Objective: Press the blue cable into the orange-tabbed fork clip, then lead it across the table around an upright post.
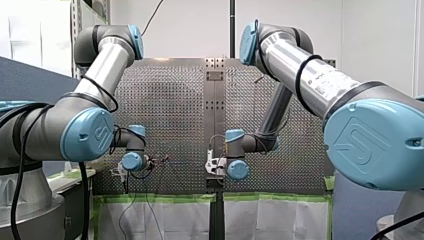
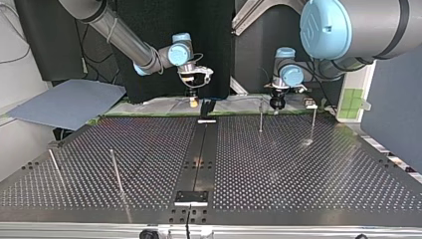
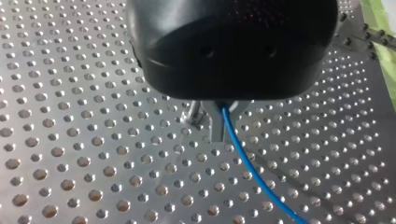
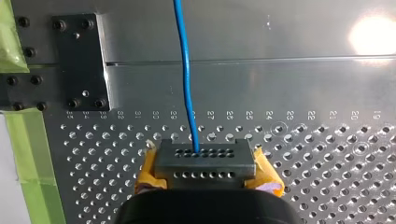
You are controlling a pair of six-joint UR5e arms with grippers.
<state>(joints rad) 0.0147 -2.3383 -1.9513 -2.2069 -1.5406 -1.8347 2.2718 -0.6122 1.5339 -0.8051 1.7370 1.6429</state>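
Observation:
The blue cable [image 3: 247, 165] comes out from between the metal fingers of my left gripper [image 3: 218, 133], which is shut on it just above the perforated plate. My right gripper [image 4: 204, 163] holds the orange-tabbed clip, with the blue cable [image 4: 187, 74] at it; from there the cable runs straight ahead over the bare metal strip. In the top view both grippers hang at the table's far edge, my right gripper [image 2: 193, 101] left of the centre rail and my left gripper [image 2: 276, 103] right of it.
Two upright posts [image 2: 261, 115] [image 2: 313, 122] stand close to my left gripper, and two more posts [image 2: 117, 172] [image 2: 54, 167] at the top view's near left. A black bracket [image 4: 80, 60] and green tape [image 4: 28, 154] lie beside my right gripper. A grey board [image 2: 67, 102] lies off the table.

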